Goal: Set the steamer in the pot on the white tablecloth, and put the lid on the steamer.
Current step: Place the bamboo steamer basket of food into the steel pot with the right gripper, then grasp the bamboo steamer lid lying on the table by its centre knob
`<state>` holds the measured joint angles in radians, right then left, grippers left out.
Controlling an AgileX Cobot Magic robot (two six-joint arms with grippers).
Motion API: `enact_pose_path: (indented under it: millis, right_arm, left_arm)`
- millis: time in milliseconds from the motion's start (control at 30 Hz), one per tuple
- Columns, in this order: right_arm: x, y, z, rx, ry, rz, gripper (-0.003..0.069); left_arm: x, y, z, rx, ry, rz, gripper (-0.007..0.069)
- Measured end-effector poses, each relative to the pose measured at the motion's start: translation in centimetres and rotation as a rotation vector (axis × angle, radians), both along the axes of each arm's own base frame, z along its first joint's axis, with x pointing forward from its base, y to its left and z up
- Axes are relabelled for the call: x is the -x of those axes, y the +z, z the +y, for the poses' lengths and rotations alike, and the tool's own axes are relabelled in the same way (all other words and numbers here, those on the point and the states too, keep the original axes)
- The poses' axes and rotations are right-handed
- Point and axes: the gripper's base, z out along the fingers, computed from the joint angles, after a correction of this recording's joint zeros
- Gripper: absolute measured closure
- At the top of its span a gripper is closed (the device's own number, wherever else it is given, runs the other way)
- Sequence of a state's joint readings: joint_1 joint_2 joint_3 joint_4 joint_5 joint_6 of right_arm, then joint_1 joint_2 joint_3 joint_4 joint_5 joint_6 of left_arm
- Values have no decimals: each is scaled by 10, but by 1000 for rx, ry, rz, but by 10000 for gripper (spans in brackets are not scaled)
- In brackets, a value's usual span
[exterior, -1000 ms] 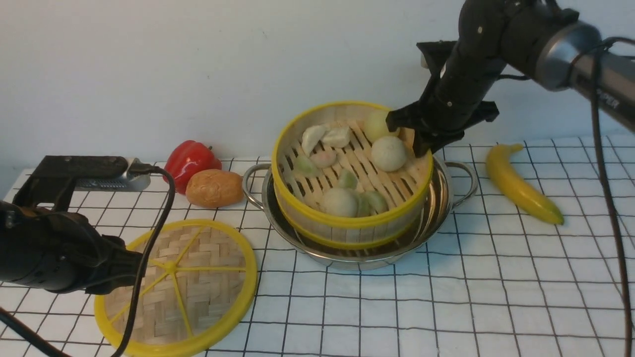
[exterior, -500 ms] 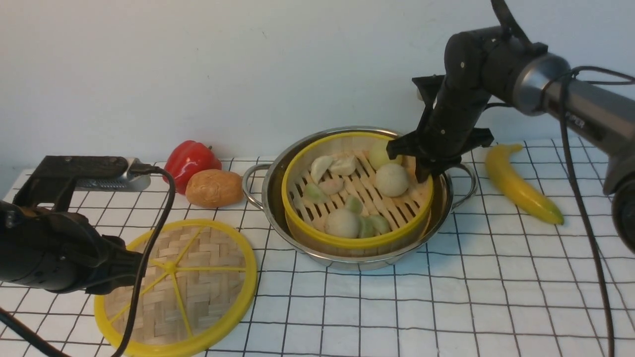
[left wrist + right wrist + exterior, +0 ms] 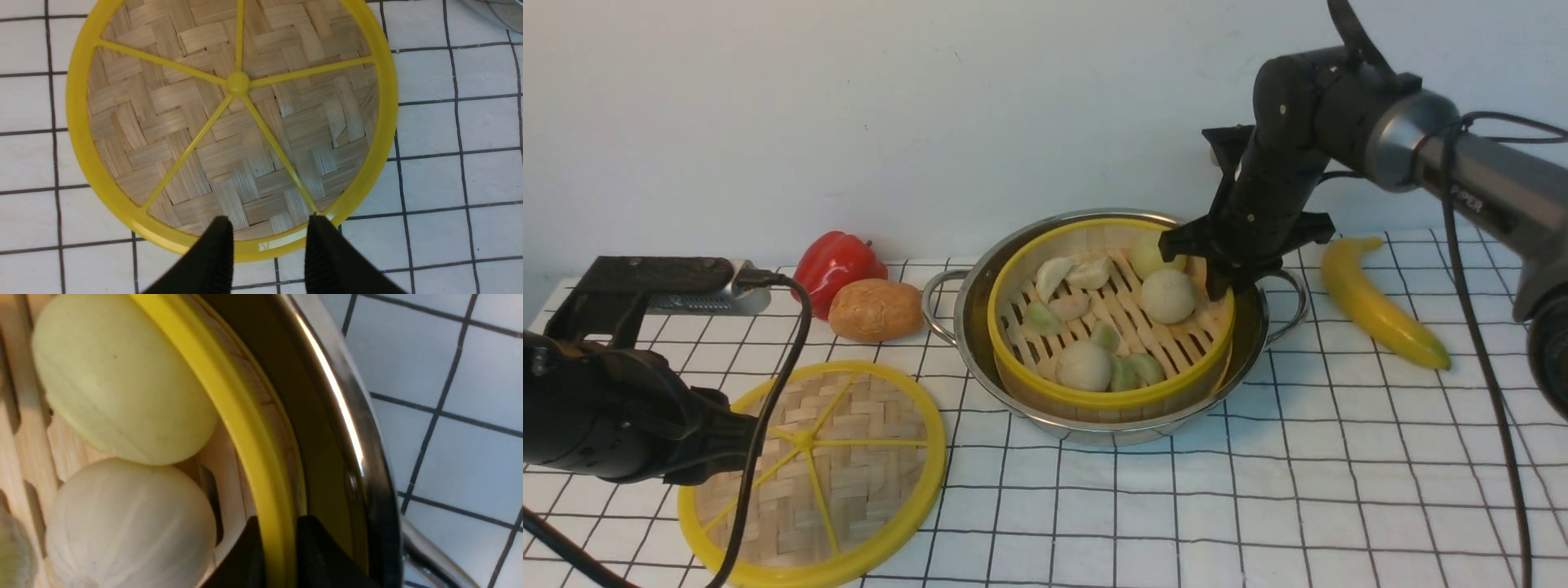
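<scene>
Steamer (image 3: 1111, 398) down: the bamboo basket, a second ago tipped and held above the pot (image 3: 970, 327), now sits level inside it, ringed by the steel lip, on the white tablecloth (image 3: 1258, 490) that covers the bench. The right fingers (image 3: 322, 555) remain clenched on the basket's yellow rim at its far right side. One is inside the basket and one is between basket and pot wall, with no gap showing in the right wrist view.

On this evidence the first half of the job is done bar the letting go, and the lid (image 3: 849, 457) is what remains. It lies flat on the cloth to the pot's left and nearer the robot, apart from the pot. The left fingers (image 3: 212, 261) hang spread and empty over its near edge, grasping nothing.

The count on the cloth:
- one steamer
- one pot with two loop handles
- one lid with five spokes
- one red pepper (image 3: 837, 260)
- one potato (image 3: 876, 309)
- one banana (image 3: 1380, 310)

In the basket are three round buns (image 3: 1168, 296) and a handful of smaller dumplings (image 3: 1054, 273), too bunched for a sure tally.
</scene>
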<state>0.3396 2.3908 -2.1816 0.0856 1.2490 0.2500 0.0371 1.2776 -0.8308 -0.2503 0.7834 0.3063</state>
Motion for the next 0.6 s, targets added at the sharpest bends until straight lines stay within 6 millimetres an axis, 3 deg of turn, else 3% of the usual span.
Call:
enact_pose_path:
  millis: [367, 500, 600]
  right_arm:
    - [0, 7, 3, -46, -6, -12, 270]
    - [3, 25, 2, -51, 3, -49, 204]
    - [10, 63, -4, -30, 36, -140, 183]
  left_arm:
    - [-4, 2, 1, -4, 11, -42, 382]
    - [-7, 3, 0, 11, 29, -82, 382]
    - [-14, 0, 1, 18, 45, -106, 382]
